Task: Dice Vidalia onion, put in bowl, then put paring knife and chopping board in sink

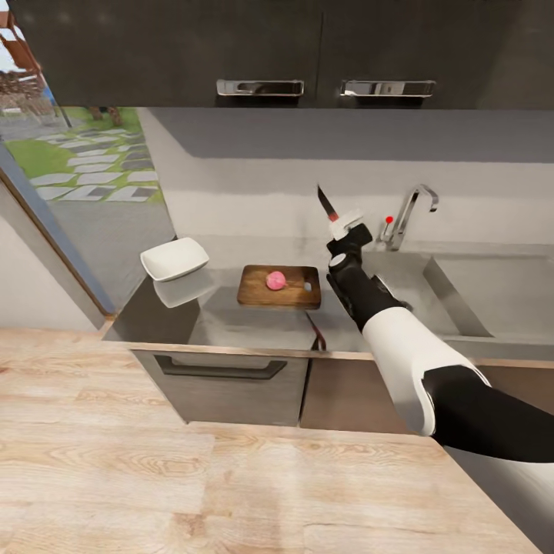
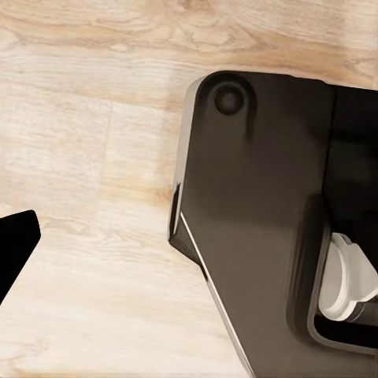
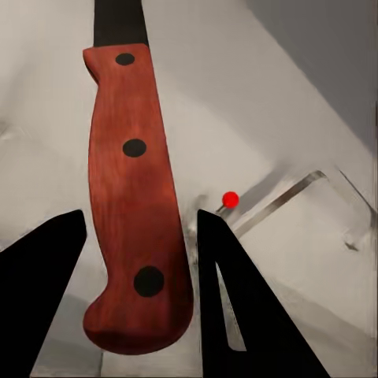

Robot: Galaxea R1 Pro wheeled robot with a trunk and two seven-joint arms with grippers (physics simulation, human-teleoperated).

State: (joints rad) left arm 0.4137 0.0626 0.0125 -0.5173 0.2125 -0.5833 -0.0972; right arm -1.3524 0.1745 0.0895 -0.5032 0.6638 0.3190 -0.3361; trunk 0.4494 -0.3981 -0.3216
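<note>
Risking a slip: holding the knife (image 1: 328, 205) blade-up, high over the countertop (image 1: 231, 323), with the right gripper (image 1: 348, 228) clamped on the reddish handle (image 3: 134, 197) between its fingers (image 3: 236, 307). Possibly gripping off-centre, though hard judging from the wrist view. Swinging down too fast and knocking the onion (image 1: 275, 280) off the board (image 1: 254, 291) or missing it. Onion sitting on the board, below and left of the gripper, well apart. Bowl (image 1: 175, 258) waiting further left. Left gripper: cannot tell.
</note>
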